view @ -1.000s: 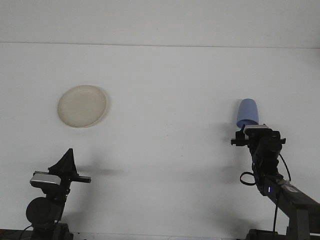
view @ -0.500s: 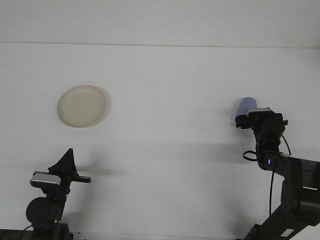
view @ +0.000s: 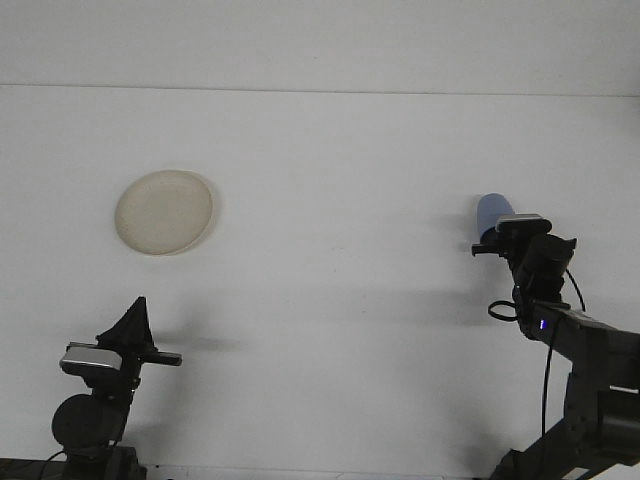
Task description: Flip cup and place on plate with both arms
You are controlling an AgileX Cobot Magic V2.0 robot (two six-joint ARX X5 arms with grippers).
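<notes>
While mostly hidden behind the right gripper (view: 500, 244), shows only as a rounded blue top: the cup (view: 492, 210), standing on the white table (view: 340, 180), far to the right of the plate. Cannot tell whether those fingers are spread or pinching the cup, since the wrist camera housing blocks them. Well apart to the cup's left, lies flat and bare: the pale round plate (view: 164, 212). Below the plate, near the front edge, hangs parked: the left gripper (view: 133, 322), fingers pressed together into a dark point, holding nothing.

Likely risks, judged from this: a shallow or off-centre grip could tip the light cup or let it slip during the flip; the long carry to the plate, perhaps through a handover, gives room for a drop.
</notes>
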